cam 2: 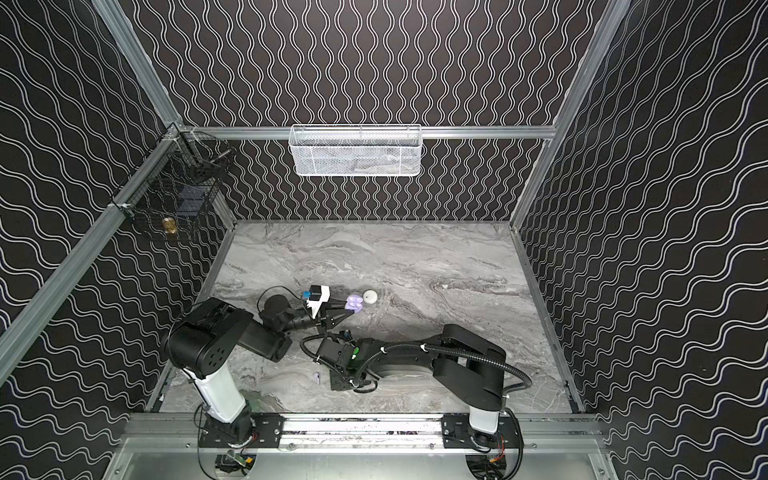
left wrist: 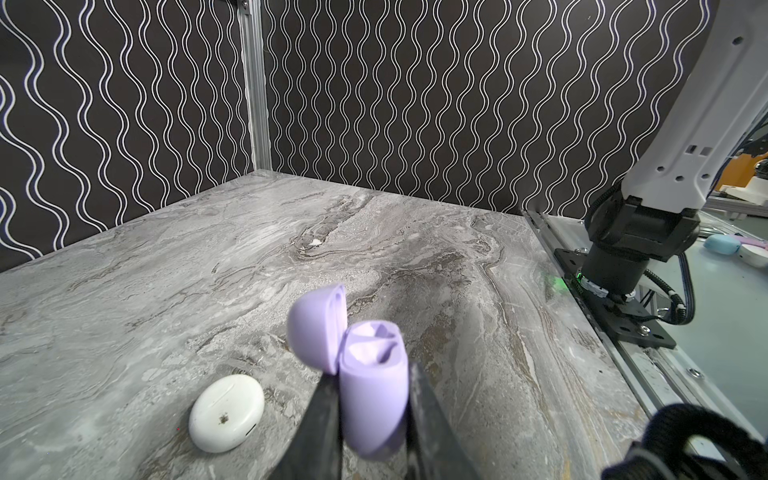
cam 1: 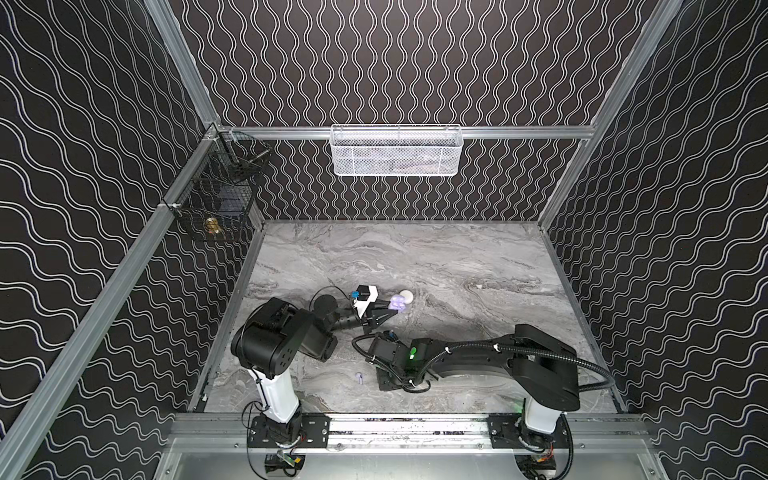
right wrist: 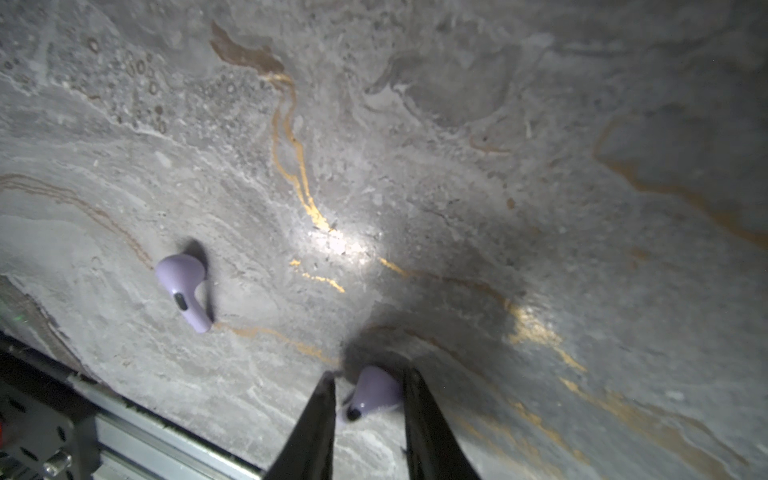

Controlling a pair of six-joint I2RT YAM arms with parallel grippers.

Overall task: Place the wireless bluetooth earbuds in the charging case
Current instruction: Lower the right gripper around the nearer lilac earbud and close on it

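Earbud [right wrist: 376, 390] within downturned right gripper [right wrist: 369, 374]

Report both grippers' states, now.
Left gripper: shut on the lavender charging case, lid open.
Right gripper: jaws straddle a lavender earbud on the table; grip cannot be told.

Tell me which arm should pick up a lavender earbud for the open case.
Right. The right gripper straddles a lavender earbud on the table, jaws not yet shut on it. The left gripper is occupied, clamped on the open lavender charging case.
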